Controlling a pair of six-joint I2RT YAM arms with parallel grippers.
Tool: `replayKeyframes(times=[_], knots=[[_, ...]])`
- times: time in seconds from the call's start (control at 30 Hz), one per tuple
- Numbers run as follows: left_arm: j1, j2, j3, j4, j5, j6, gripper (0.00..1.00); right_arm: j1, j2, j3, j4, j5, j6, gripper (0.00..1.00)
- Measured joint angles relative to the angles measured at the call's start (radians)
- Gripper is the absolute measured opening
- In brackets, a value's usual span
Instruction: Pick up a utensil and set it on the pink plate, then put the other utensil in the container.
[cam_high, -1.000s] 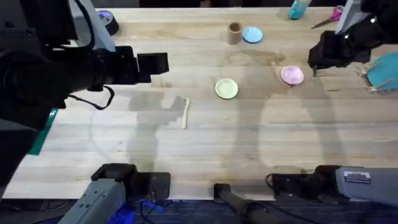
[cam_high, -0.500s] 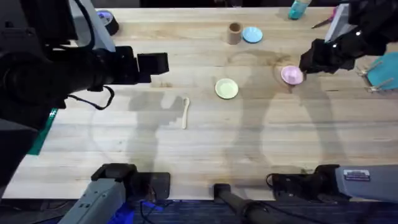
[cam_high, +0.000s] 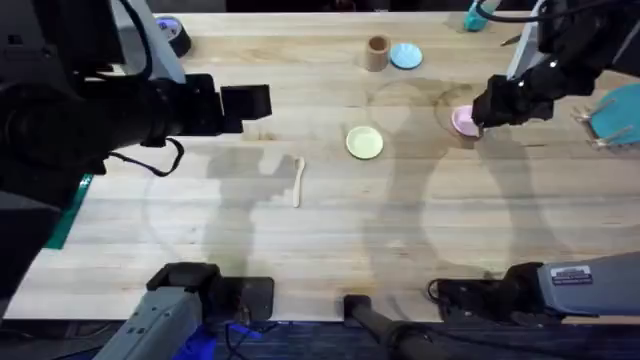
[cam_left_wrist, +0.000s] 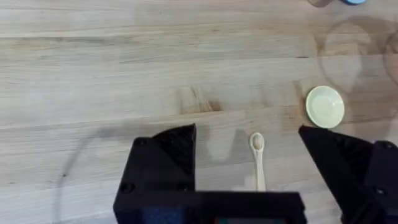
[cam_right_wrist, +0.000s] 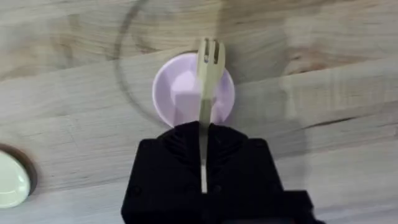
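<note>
My right gripper (cam_high: 482, 112) is shut on the light wooden fork (cam_right_wrist: 206, 93) and holds it just above the pale pink plate (cam_high: 462, 122). In the right wrist view the fork's tines reach past the far rim of the pink plate (cam_right_wrist: 180, 93). The wooden spoon (cam_high: 297, 182) lies flat on the table left of centre, also seen as the spoon (cam_left_wrist: 257, 158) between my left fingers from above. My left gripper (cam_left_wrist: 249, 171) hangs open high over the table, well above the spoon. The brown cup (cam_high: 376, 53) stands at the back.
A yellow-green plate (cam_high: 364, 142) sits mid-table and a light blue plate (cam_high: 405, 56) lies beside the cup. At the back left is a tape roll (cam_high: 170, 35). A teal object (cam_high: 615, 110) lies at the right edge and a teal bottle (cam_high: 480, 14) at the back.
My right gripper has moved down with the fork, towards the pink plate. The left arm and the spoon have not moved.
</note>
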Motion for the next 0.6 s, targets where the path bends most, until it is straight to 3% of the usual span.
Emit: replayKeyframes(times=[0.6], knots=[[0.0,0.0,0.0,0.0,0.0,0.0,0.992,0.023,0.048,-0.002,0.005,0.0,-0.018,0.034]])
